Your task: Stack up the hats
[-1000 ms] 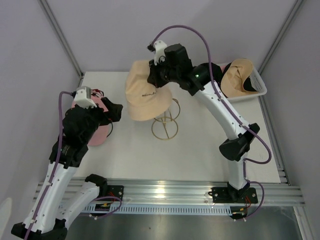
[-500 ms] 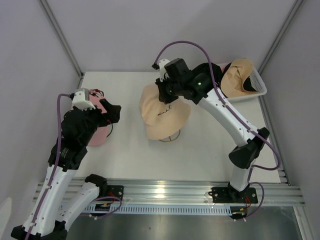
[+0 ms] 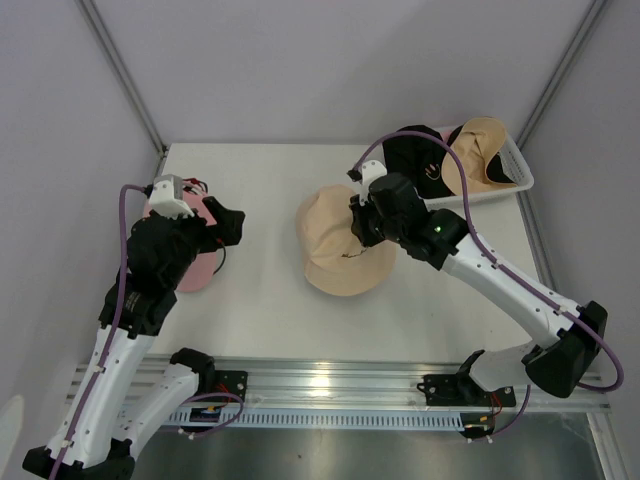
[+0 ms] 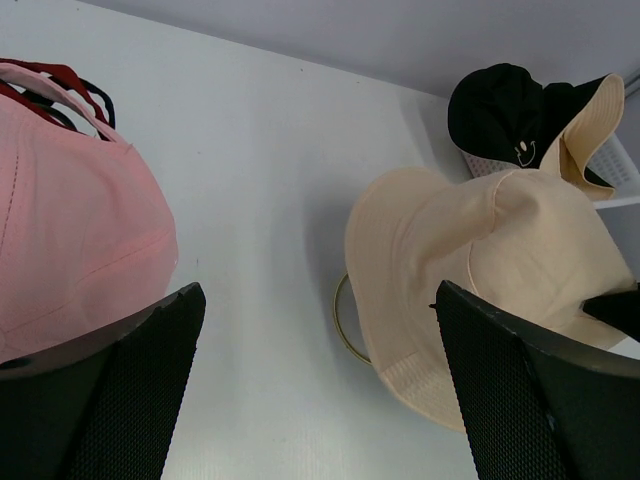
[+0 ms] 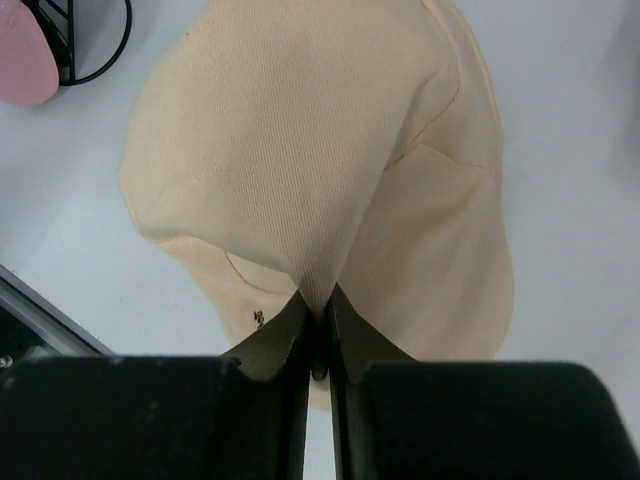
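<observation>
My right gripper [image 3: 362, 226] [image 5: 318, 300] is shut on a pinched fold of the tan bucket hat [image 3: 340, 252] [image 5: 300, 150] [image 4: 470, 260]. That hat sits draped over the gold wire stand [image 4: 342, 315] at the table's middle. My left gripper [image 3: 232, 224] [image 4: 317, 290] hangs open with nothing between its fingers, just right of the pink cap [image 3: 198, 268] [image 4: 70, 220]. Red straps [image 4: 50, 75] show behind the pink cap. A black hat [image 3: 415, 155] [image 4: 500, 105] with a small white logo and another tan hat [image 3: 482, 148] [image 4: 585, 120] lie in the basket.
The white mesh basket [image 3: 522, 170] [image 4: 612, 165] stands at the back right corner. A black wire stand [image 5: 90, 40] beside the pink cap shows at the top left of the right wrist view. Grey walls close the table on three sides.
The right arm has carried the tan bucket hat from the back toward the front and lowered it over the wire stand, uncovering the black hat in the basket. The left arm has stayed put.
</observation>
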